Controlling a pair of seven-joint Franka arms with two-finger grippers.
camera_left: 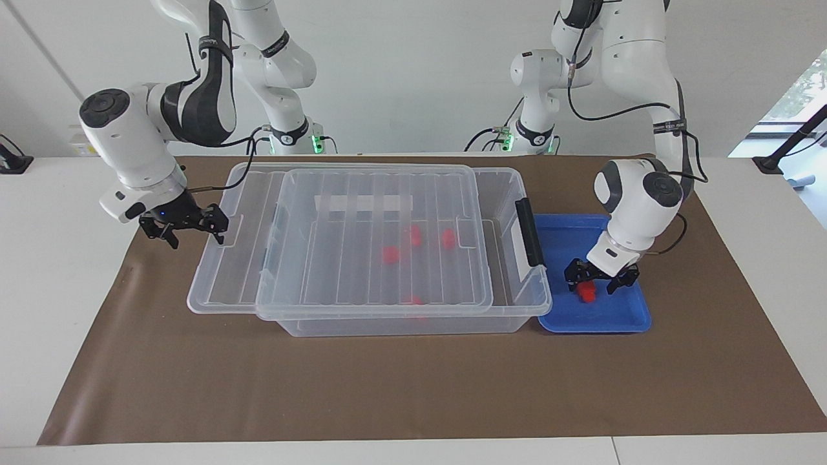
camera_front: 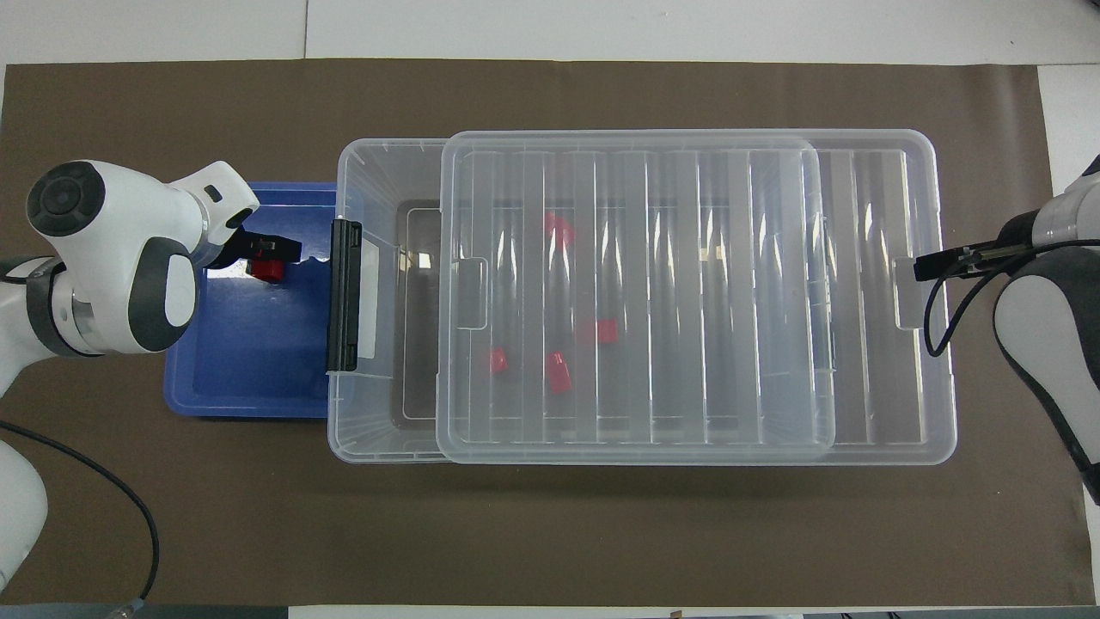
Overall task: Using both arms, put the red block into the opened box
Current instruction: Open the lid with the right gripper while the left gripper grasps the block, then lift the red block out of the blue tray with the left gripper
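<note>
A red block [camera_left: 586, 294] [camera_front: 268, 272] lies in the blue tray [camera_left: 621, 318] [camera_front: 241, 370]. My left gripper [camera_left: 592, 287] [camera_front: 277, 253] is low in the tray, open, with its fingers either side of the block. The clear box [camera_left: 517, 309] [camera_front: 378, 301] stands beside the tray with its black latch toward it. The ribbed lid [camera_left: 375, 245] [camera_front: 636, 292] lies on top, shifted toward the right arm's end, so a strip at the latch end is uncovered. My right gripper [camera_left: 197, 237] [camera_front: 930, 264] is at the lid's overhanging end, open, one finger at the rim.
Several red blocks [camera_left: 389, 254] [camera_front: 559, 374] lie inside the box under the lid. Brown paper [camera_left: 413, 387] covers the table around box and tray. The bases of my two white arms [camera_left: 284, 123] stand at the robots' end of the table.
</note>
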